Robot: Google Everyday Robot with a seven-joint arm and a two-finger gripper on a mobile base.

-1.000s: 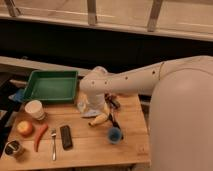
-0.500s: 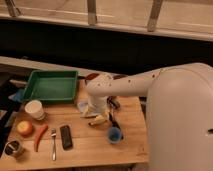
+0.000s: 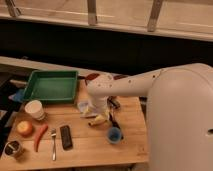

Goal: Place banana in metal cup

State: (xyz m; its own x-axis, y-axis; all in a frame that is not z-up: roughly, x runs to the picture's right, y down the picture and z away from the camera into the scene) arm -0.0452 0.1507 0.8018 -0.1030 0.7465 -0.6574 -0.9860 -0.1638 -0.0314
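Note:
The banana (image 3: 98, 120), small, curved and pale yellow, lies on the wooden table (image 3: 90, 150) near its middle. My gripper (image 3: 103, 112) hangs at the end of the white arm (image 3: 130, 85), directly over the banana but still above it, not touching it. The metal cup (image 3: 14, 148), squat, grey and dark inside, stands at the table's front left corner, far to the left of the gripper and the banana.
A green tray (image 3: 50, 85) sits at the back left. A white cup (image 3: 35, 109), an orange fruit (image 3: 25, 128), a red pepper (image 3: 40, 136), a fork (image 3: 53, 144) and a black bar (image 3: 65, 136) lie between banana and metal cup. A blue cup (image 3: 115, 135) stands front right of the banana.
The arm has sunk a little toward the banana. The banana and the other objects have stayed in place.

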